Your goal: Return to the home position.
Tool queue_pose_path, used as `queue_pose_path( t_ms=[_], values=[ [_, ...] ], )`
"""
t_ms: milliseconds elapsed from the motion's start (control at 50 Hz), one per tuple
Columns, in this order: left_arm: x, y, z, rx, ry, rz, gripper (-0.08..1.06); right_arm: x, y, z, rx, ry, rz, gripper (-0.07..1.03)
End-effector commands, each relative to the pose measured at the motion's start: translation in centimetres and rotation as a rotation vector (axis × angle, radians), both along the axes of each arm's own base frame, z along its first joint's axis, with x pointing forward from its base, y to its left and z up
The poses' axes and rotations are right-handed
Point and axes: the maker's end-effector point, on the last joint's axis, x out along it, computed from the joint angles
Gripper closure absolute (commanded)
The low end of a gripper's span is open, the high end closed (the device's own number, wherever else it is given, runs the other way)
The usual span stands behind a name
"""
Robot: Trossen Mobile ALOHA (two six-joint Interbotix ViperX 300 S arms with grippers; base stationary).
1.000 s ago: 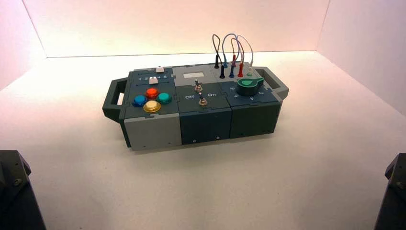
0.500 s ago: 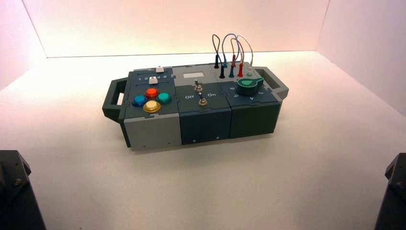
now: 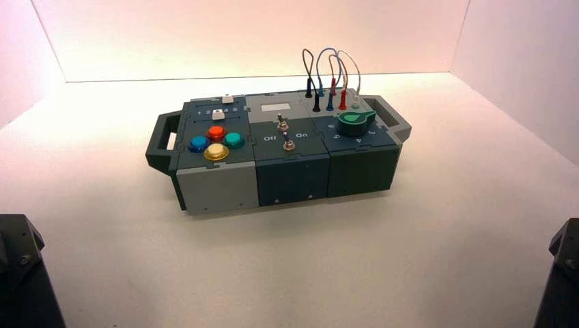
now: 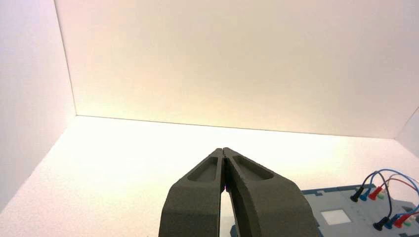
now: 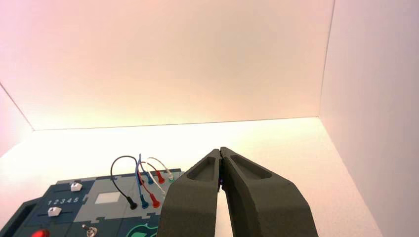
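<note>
The box [image 3: 225,188] stands in the middle of the white table, turned a little. Both arms are drawn back to the near corners, the left arm [image 3: 20,273] at the bottom left and the right arm [image 3: 561,273] at the bottom right of the high view. My left gripper [image 4: 224,150] is shut with nothing in it and points toward the back wall. My right gripper [image 5: 220,149] is also shut and empty, raised off to the right of the box. Neither touches the box.
The box carries red, blue, green and yellow buttons [image 3: 216,143], two toggle switches [image 3: 285,134], two white sliders [image 3: 222,107], a green knob [image 3: 356,121] and looped wires [image 3: 331,78]. White walls close the table at the back and sides.
</note>
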Motion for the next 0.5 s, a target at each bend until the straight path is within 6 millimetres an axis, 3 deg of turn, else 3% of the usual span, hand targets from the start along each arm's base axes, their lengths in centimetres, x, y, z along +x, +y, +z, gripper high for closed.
queue_pose_path(
  t_ms=[20,500],
  values=[
    [-0.15,0.14,0.97,-0.010,-0.038,0.009,1.01,0.02,-0.10,0.64,0.010,-0.019,-0.007,0.99],
    [-0.33,0.13,1.08,-0.014,-0.047,0.008,1.01,0.03,-0.16,0.32,0.015,-0.016,-0.011,0.98]
  ],
)
